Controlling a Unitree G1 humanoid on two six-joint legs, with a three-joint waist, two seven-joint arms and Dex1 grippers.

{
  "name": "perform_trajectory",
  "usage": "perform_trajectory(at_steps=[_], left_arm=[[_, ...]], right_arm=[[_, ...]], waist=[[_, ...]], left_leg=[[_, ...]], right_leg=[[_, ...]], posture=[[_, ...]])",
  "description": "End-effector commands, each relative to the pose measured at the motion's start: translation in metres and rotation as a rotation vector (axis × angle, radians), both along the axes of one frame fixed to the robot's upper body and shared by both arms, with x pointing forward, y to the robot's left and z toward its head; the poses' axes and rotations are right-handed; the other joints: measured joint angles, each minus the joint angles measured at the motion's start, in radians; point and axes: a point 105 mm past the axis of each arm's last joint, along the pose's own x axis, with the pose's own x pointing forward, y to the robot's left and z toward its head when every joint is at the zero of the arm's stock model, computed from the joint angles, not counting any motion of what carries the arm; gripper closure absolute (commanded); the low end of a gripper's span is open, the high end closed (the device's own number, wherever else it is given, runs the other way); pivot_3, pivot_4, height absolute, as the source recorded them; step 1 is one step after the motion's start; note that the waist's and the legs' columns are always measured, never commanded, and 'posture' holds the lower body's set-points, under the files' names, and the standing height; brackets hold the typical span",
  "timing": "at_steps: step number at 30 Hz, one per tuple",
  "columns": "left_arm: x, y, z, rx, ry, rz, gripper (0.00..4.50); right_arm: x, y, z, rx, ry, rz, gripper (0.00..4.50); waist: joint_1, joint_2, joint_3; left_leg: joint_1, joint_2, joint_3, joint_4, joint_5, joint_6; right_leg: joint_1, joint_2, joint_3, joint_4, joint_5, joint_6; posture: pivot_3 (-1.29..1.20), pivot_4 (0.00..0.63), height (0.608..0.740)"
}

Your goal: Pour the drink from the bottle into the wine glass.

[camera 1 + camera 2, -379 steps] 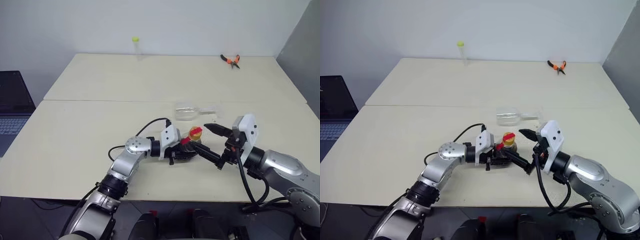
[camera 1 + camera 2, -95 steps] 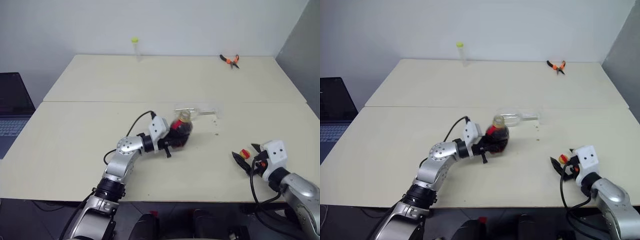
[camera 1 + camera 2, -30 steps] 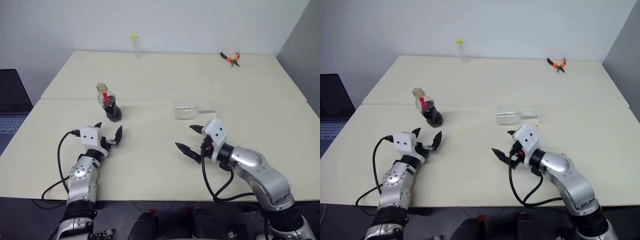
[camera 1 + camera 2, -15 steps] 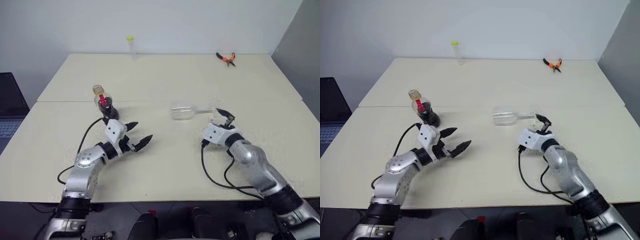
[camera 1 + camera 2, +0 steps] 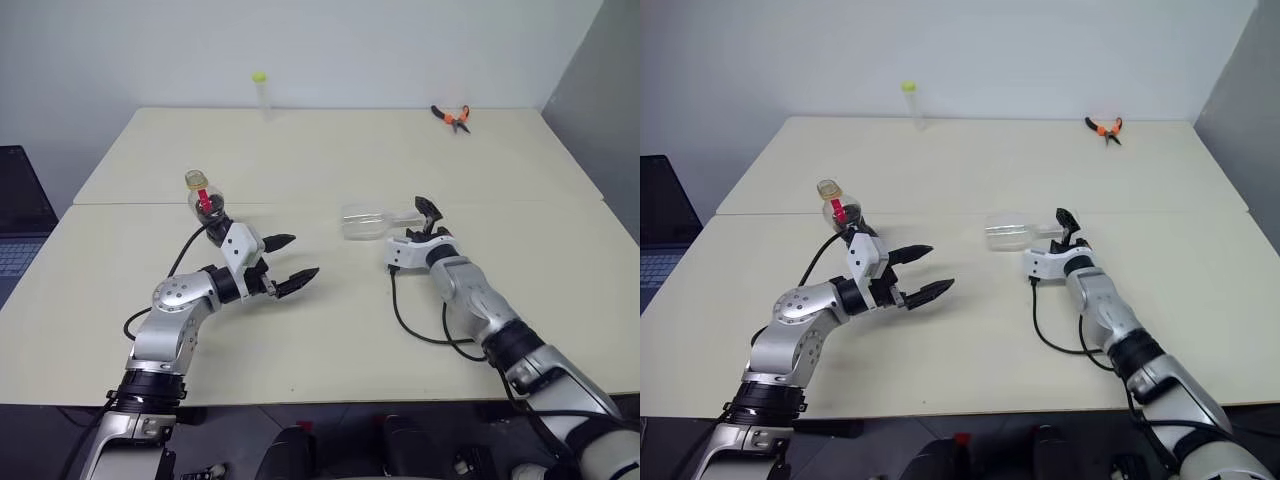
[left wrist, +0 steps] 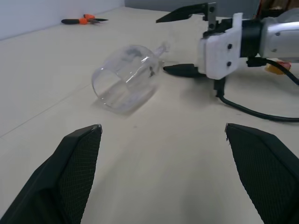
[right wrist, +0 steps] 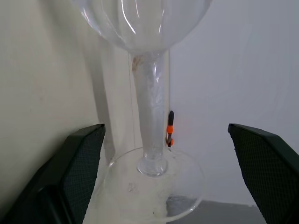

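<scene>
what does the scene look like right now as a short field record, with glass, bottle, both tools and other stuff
glass: clear stemmed wine glass lying on its side on the cream table, no drink visible in it
bottle: small clear plastic bottle upright, uncapped, dark brown drink in its lower part
left tool: left tool open, holding nothing, between bottle and glass
right tool: right tool open, its fingers either side of the glass stem, not closed on it
other: orange-handled pliers and thin clear tube with yellow-green cap at the far edge
</scene>
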Motion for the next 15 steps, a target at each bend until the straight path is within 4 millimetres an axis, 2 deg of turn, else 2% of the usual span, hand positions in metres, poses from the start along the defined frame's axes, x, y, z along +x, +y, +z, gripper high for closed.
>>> perform_trajectory(at_steps=[1, 3, 5, 12, 13, 15], left_arm=[[0.002, -0.004, 0.007, -0.009, -0.026, -0.014, 0.01], [0.002, -0.004, 0.007, -0.009, -0.026, -0.014, 0.0], [0.003, -0.005, 0.006, -0.012, -0.026, -0.014, 0.0], [0.004, -0.003, 0.006, -0.025, -0.026, -0.003, 0.0], [0.004, -0.003, 0.005, -0.027, -0.025, -0.002, 0.0], [0.004, -0.001, 0.005, -0.035, -0.019, 0.012, 0.0]], right_arm=[[0.009, -0.001, 0.001, -0.034, -0.028, -0.007, 0.18], [0.012, -0.001, -0.001, -0.038, -0.027, -0.008, 0.63], [0.014, 0.001, -0.004, -0.043, -0.02, -0.01, 1.27], [0.013, 0.002, 0.004, 0.05, -0.044, -0.033, 3.91], [0.012, 0.002, 0.007, 0.063, -0.051, -0.033, 4.16], [0.01, 0.001, 0.017, 0.104, -0.075, -0.032, 4.15]], waist=[[-0.005, 0.0, 0.0], [-0.007, 0.0, 0.0], [-0.011, 0.0, 0.0], [-0.015, 0.0, 0.0], [-0.015, 0.0, 0.0], [-0.014, 0.0, 0.0]], left_leg=[[0.0, 0.0, 0.0, 0.0, 0.0, 0.0], [0.0, 0.0, 0.0, 0.0, 0.0, 0.0], [0.0, 0.0, 0.0, 0.0, 0.0, 0.0], [0.001, 0.0, -0.001, 0.0, 0.0, 0.0], [0.001, 0.0, -0.001, 0.0, 0.0, 0.0], [0.0, 0.0, -0.001, 0.0, 0.0, 0.0]], right_leg=[[0.0, 0.0, 0.0, 0.0, 0.0, 0.0], [0.0, 0.0, 0.0, 0.0, 0.0, 0.0], [0.0, 0.0, 0.0, 0.0, 0.0, 0.0], [0.001, 0.0, 0.0, 0.0, 0.0, 0.0], [0.001, 0.0, 0.0, 0.0, 0.0, 0.0], [0.001, 0.0, 0.0, 0.0, 0.0, 0.0]], posture=[[0.0, 0.15, 0.74], [0.0, 0.15, 0.74], [0.0, 0.15, 0.74], [0.0, 0.15, 0.74], [0.0, 0.15, 0.74], [0.0, 0.15, 0.74]])
